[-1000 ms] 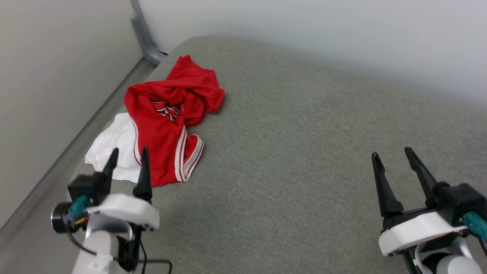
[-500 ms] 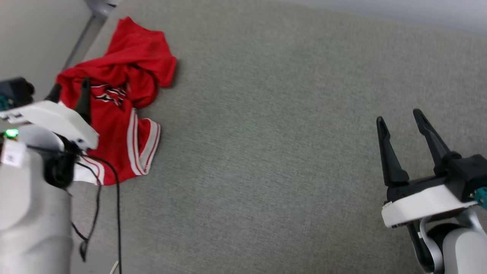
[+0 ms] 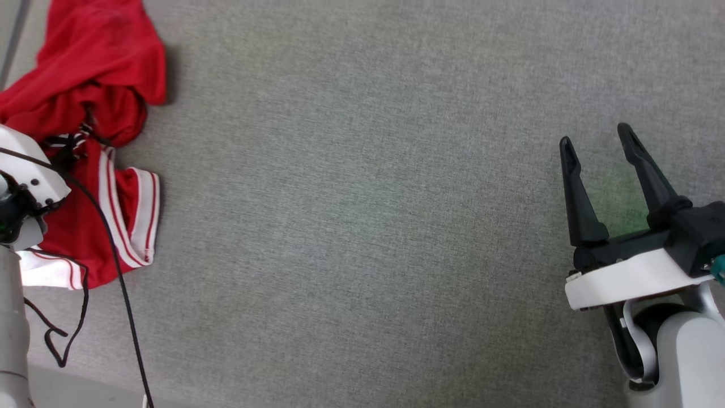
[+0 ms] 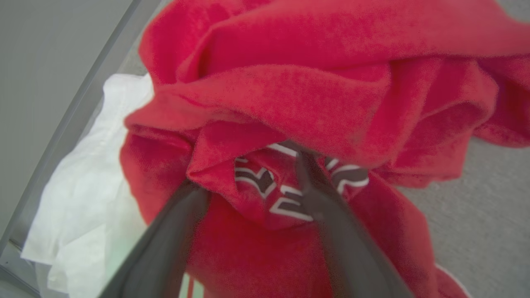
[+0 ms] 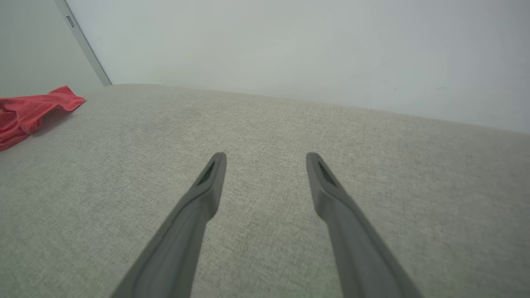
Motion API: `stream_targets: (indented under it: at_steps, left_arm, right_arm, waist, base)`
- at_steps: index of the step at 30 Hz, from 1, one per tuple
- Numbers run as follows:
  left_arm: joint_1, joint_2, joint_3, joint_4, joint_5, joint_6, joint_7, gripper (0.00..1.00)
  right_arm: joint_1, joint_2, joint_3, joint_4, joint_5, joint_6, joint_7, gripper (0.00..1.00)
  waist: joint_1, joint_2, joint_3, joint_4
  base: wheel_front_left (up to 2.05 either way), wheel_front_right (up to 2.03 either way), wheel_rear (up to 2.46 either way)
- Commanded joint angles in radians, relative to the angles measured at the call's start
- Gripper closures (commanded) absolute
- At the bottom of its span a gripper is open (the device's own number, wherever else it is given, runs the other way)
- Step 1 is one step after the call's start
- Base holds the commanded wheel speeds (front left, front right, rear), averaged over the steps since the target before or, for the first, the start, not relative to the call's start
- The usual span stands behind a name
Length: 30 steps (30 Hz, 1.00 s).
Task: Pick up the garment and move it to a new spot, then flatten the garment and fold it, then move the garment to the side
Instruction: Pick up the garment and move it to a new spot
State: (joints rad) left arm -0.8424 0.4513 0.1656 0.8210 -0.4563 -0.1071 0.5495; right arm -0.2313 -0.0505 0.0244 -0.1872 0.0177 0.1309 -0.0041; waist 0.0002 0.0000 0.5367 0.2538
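Observation:
The garment (image 3: pixel 102 68) is a crumpled red jersey with red-white striped trim, bunched at the far left of the grey surface. In the left wrist view the garment (image 4: pixel 290 82) shows black, white-outlined lettering in its folds, and a white cloth lies at its left. My left gripper (image 4: pixel 248 174) is open, its fingers pressed into the cloth on either side of a red fold by the lettering. In the head view its white housing (image 3: pixel 28 170) sits on the garment. My right gripper (image 3: pixel 596 136) is open and empty above bare surface, far right of the garment (image 5: pixel 25 111).
The grey fabric surface (image 3: pixel 362 198) stretches wide between the two arms. A pale wall (image 5: pixel 290 49) stands behind it and a grey metal rail (image 4: pixel 83 82) runs along the garment's left side. A black cable (image 3: pixel 122 283) hangs from the left arm over the garment's hem.
The head camera has swung down and right, shifting the whole picture left. My left gripper has gone forward from the garment's near hem into its folds at the lettering. The right gripper stays open.

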Motion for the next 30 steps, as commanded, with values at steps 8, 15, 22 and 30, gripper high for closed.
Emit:
stream_targets:
  at_steps: [8,15,22,30]
  left_arm:
    - [0.012,-0.031,0.008,0.091,-0.048,0.010,0.105,0.61]
    - [0.005,-0.010,-0.006,0.060,-0.024,0.003,-0.045,1.00]
    - [-0.007,0.006,-0.017,0.017,0.024,0.010,-0.284,1.00]
    - [-0.005,-0.001,-0.080,-0.057,0.109,0.009,-0.545,1.00]
  right_arm:
    - [-0.040,0.001,0.006,0.004,-0.008,0.000,-0.005,0.00]
    - [-0.022,0.001,-0.007,0.014,-0.006,0.000,-0.010,0.00]
    - [0.014,0.001,-0.018,0.047,0.030,0.000,-0.026,0.00]
    - [0.069,0.001,-0.045,0.075,0.059,0.000,-0.036,0.00]
  waist:
    - [-0.0002,0.0000,0.034,-0.015]
    - [-0.0002,0.0000,-0.021,-0.010]
    - [-0.0002,0.0000,-0.138,-0.006]
    - [-0.0002,0.0000,-0.278,-0.015]
  base:
    - [0.00,0.00,0.00]
    - [0.00,0.00,0.00]
    - [0.00,0.00,0.00]
    - [0.00,0.00,0.00]
